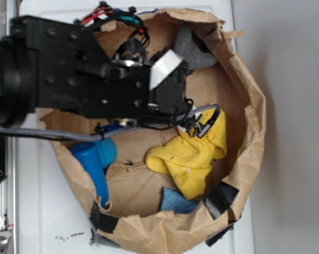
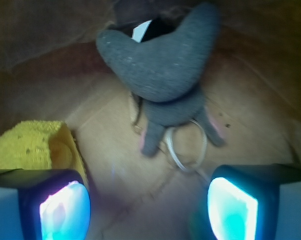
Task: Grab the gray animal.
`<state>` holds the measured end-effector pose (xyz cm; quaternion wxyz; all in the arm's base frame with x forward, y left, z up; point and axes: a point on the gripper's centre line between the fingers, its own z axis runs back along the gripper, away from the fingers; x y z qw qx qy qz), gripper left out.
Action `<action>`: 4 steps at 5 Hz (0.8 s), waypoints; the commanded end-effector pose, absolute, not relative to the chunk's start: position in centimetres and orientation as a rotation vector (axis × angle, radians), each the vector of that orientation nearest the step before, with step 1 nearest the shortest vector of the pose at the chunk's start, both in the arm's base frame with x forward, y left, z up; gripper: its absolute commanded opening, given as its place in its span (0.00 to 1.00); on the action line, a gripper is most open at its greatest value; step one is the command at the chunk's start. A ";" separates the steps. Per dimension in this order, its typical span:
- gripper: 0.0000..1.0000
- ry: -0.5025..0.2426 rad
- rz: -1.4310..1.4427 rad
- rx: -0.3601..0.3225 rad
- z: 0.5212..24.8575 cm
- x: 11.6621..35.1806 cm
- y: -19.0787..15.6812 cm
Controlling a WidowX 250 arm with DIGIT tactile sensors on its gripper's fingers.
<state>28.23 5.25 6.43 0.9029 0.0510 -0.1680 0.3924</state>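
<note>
Two spread fingers of the empty tool (image 2: 149,207) framed the gray animal (image 2: 163,65) lying ahead against the paper bag's far wall (image 1: 244,69); advancing centred over its thick body looked wisest.

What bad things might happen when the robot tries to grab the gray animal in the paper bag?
1. The open gripper might catch only the thin white loop near its fingers, not the gray animal, and lift it dangling.
2. The animal lies close to the crumpled paper wall, so a finger may snag or tear it.
3. The yellow cloth beside one finger might get pinched too.
</note>
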 end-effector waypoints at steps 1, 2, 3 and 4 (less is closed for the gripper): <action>1.00 -0.417 0.814 0.072 8.4 29.4 5.9; 1.00 -0.457 0.813 0.075 8.6 29.6 6.3; 1.00 -0.468 0.808 0.086 8.4 29.1 7.2; 1.00 -0.451 0.802 0.089 8.7 28.5 8.0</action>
